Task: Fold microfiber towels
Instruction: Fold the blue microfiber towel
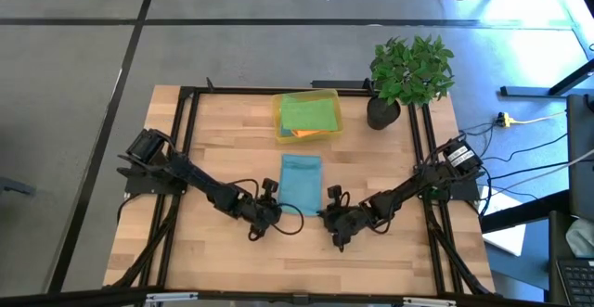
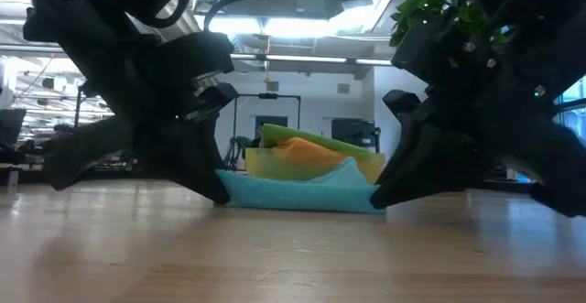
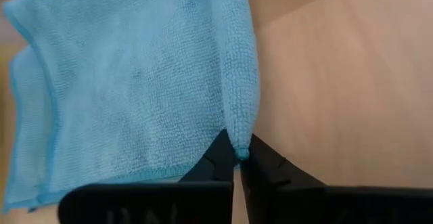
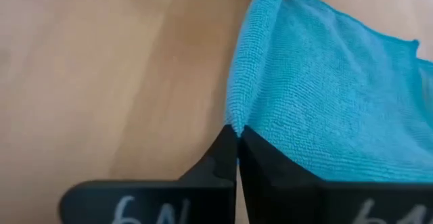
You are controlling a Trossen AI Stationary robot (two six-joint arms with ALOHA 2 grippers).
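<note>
A teal-blue microfiber towel (image 1: 301,182) lies folded into a strip on the middle of the wooden table, its long side running near to far. My left gripper (image 1: 277,212) is shut at its near left corner, and my right gripper (image 1: 327,216) is shut at its near right corner. Both arms slant down from the table's sides. In the low view the towel (image 2: 298,193) rests on the table between the two grippers, with a small rumpled peak on its right part. More towels, green (image 1: 309,112) over orange, lie in the yellow bin. My left gripper pinches the towel's near left corner (image 3: 240,149) between its two fingertips, slanting down from the far left. Whether it has one layer or several, I cannot tell. The rest of the towel lies on the table. My right gripper pinches the towel's near right corner (image 4: 233,128) at the hemmed edge, between its two fingertips. It comes slanting down from the far right. The cloth beyond the fingers lies slack on the table.
A translucent yellow bin (image 1: 332,103) stands at the table's far middle, just beyond the towel. A potted plant (image 1: 408,75) is at the far right corner. Bare wood lies near both grippers and along the table's near edge (image 1: 297,270).
</note>
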